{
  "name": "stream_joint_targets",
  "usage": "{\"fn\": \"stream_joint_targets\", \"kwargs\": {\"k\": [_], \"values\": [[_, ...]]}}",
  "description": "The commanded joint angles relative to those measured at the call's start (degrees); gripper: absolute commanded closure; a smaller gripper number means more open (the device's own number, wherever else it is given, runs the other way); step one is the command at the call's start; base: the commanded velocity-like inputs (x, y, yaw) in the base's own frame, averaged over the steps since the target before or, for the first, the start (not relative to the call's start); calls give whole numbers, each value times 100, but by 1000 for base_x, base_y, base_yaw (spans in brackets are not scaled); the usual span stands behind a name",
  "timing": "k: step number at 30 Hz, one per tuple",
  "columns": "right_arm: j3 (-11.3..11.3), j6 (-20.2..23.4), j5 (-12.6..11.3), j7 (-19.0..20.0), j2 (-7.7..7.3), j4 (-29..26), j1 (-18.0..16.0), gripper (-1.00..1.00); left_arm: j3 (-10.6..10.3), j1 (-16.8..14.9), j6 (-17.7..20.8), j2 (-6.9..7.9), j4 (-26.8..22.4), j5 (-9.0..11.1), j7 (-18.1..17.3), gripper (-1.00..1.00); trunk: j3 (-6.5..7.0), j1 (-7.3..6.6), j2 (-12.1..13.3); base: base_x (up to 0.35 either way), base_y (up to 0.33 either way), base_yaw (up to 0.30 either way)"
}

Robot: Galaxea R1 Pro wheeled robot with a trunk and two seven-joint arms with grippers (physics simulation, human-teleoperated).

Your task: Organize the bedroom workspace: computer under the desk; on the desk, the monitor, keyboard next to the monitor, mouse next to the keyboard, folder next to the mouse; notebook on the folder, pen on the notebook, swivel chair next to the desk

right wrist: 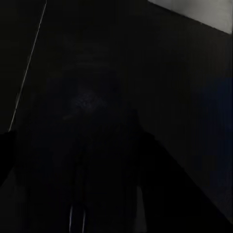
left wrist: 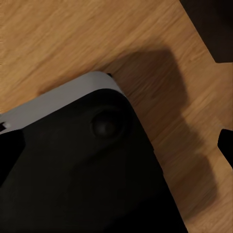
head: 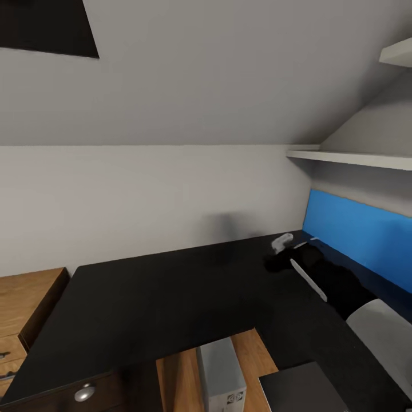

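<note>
The desk (head: 166,297) is seen as a large glossy black corner top with a blue back panel (head: 360,234); rigid and immovable, it is judged a slick surface on which flat items would slide.

Under its inner edge, on wood floor (head: 177,372), the computer (head: 220,375) stands: a boxy pale grey tower with a small label, judged heavy and stiff, best pushed at its flat sides rather than lifted.

A dark flat slab (head: 300,389) lies at the lower edge; its identity cannot be told.

The right gripper (head: 280,260) is extended over the desktop towards the back panel, well beyond the computer. Its jaw state cannot be told; the right wrist view is too dark.

In the left wrist view a dark, grey-edged body over wood floor is seen; left jaw state likewise cannot be told.
</note>
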Motion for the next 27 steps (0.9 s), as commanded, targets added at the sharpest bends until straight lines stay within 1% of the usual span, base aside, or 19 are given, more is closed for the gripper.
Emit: {"fn": "stream_joint_targets", "kwargs": {"k": [1, 3, 4, 5, 6, 8, 9, 10, 11, 13, 14, 17, 18, 21, 23, 27], "values": [[53, 8, 630, 665, -182, -79, -39, 100, -45, 0, -43, 9, 7, 59, -6, -100, -6, 0, -3, 0, 0, 0], [69, -2, 1296, 1216, -296, -171, -43, 100, -49, 0, -43, 6, 16, 54, -21, -100, -6, 0, -3, 0, 0, 0], [74, -21, 1894, 1653, -374, -268, -40, 100, -50, 0, -46, 1, 23, 50, -36, -100, -6, 0, -3, -61, -23, 0], [75, -58, 2162, 1845, -407, -311, -36, 100, -50, 0, -48, -1, 31, 50, -39, -100, -6, 0, -3, -114, -42, 0], [76, -192, 2580, 2171, -458, -372, -28, 100, -51, 0, -48, -3, 62, 50, -42, -100, -6, 0, -3, -192, -65, 0], [77, -402, 2855, 2455, -495, -412, -18, 100, -51, 0, -46, -10, 102, 52, -49, -100, -6, 0, -3, -233, -67, 0], [77, -633, 3035, 2738, -545, -437, -6, 100, -51, 0, -45, -17, 129, 55, -53, -100, -6, 0, -3, -279, -46, 0], [77, -739, 3098, 2887, -584, -444, -2, 100, -51, 0, -45, -21, 138, 56, -55, -100, -6, 0, -3, -291, -37, 0], [82, -918, 3190, 3187, -689, -453, 3, 100, -52, 0, -44, -26, 154, 57, -55, -100, -6, 0, -3, -309, -24, 0], [82, -1080, 3252, 3475, -775, -452, 5, 100, -50, 0, -44, -29, 162, 61, -56, -100, -6, 0, -3, -318, -17, 0], [79, -1227, 3288, 3665, -834, -448, 7, 100, -47, 0, -44, -31, 167, 64, -58, -100, -6, 0, -3, -327, 9, 0], [74, -1449, 3318, 3834, -895, -451, 6, 100, -45, 0, -44, -33, 173, 66, -59, -100, -6, 0, -3, -325, 59, 0], [72, -1586, 3328, 3901, -925, -459, 7, 100, -44, 0, -43, -33, 176, 67, -60, -100, -6, 0, -3, -267, 147, 0], [70, -1751, 3343, 3965, -956, -472, 11, 100, -43, 0, -43, -34, 182, 68, -60, -100, -6, 0, -3, -171, 200, 0], [68, -1793, 3362, 3982, -969, -476, 12, 100, -43, 0, -45, -34, 183, 68, -60, -100, -6, 0, -3, -82, 171, -4], [62, -1850, 3522, 4004, -991, -482, 13, 100, -43, 0, -46, -34, 185, 69, -61, -100, 0, 0, -3, -32, 66, -139]]}}
